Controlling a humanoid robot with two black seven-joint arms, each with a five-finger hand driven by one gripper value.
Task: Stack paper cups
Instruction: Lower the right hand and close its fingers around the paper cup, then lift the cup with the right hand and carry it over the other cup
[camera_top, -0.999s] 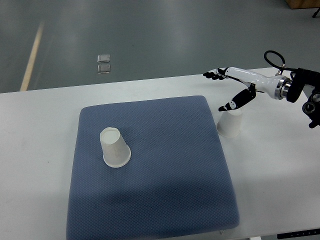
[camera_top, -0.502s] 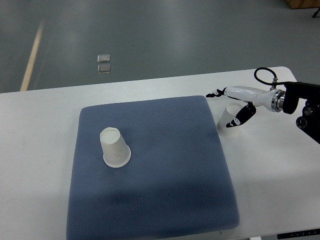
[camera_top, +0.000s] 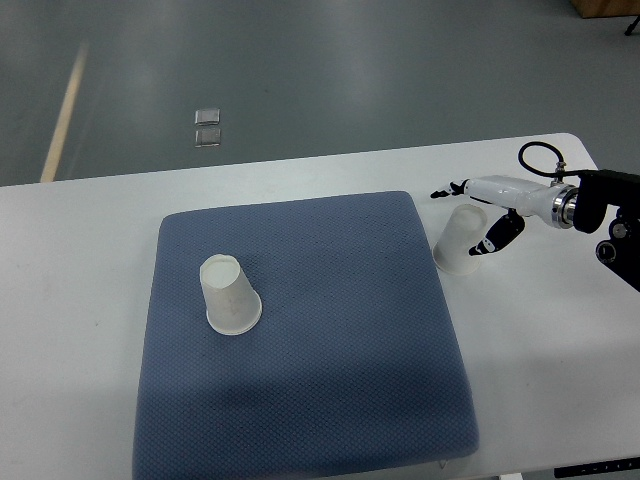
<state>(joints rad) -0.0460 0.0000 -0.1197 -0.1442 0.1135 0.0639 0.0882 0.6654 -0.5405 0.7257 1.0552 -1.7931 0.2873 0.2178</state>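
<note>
One white paper cup stands upside down on the left part of the blue mat. A second upside-down paper cup sits on the white table just off the mat's right edge and stands upright. My right hand comes in from the right edge and is open around this cup's upper part. Its fingers reach past the far side and its thumb is at the near right side. The cup's rim still touches the table. The left arm is out of view.
The white table carries the mat in its middle. Its back edge borders grey floor, where two small square plates lie. The right arm's dark wrist and cable hang over the table's right end.
My right hand came down from above the right cup, stayed open around its upper part and shifted slightly right. The cup still stands upright. The cup on the mat has not moved.
</note>
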